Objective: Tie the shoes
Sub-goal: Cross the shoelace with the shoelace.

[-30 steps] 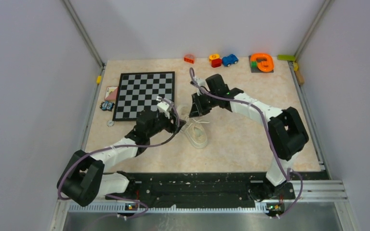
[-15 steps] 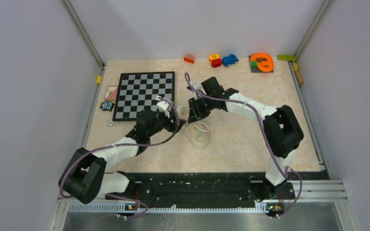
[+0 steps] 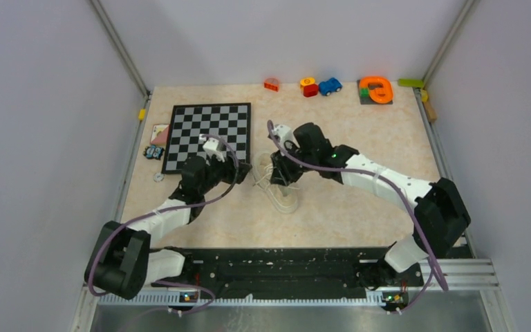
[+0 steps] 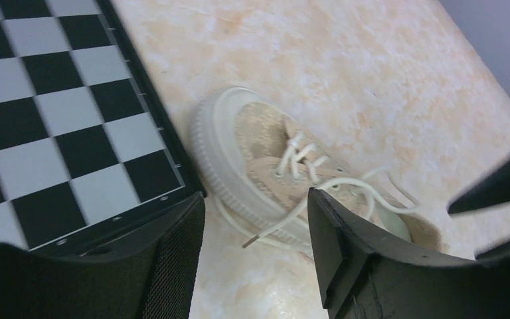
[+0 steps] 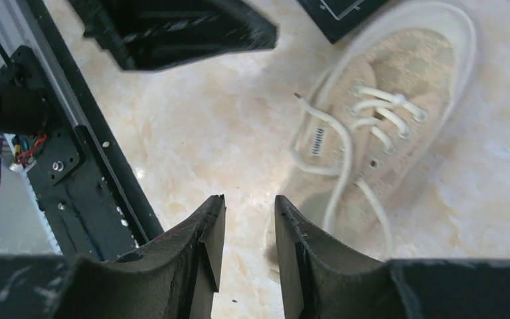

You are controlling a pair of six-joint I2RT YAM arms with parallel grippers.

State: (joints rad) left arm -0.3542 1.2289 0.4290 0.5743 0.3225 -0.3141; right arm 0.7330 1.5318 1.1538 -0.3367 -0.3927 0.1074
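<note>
The cream canvas low-top sneaker (image 4: pixel 275 156) lies beside the left gripper (image 4: pixel 255 199), which gapes empty. The right gripper (image 5: pixel 249 203) stands narrowly apart, empty

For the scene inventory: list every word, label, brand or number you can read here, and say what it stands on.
No text can be read.
Striped mark on the shoe: too blurred to read.
Card beside the chessboard: too small to read.

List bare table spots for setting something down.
Free: right side, between the right arm and the orange ring; near strip between shoe and base rail. Crowded: around the shoe, where left tool and right tool hover; toys line the far edge.
</note>
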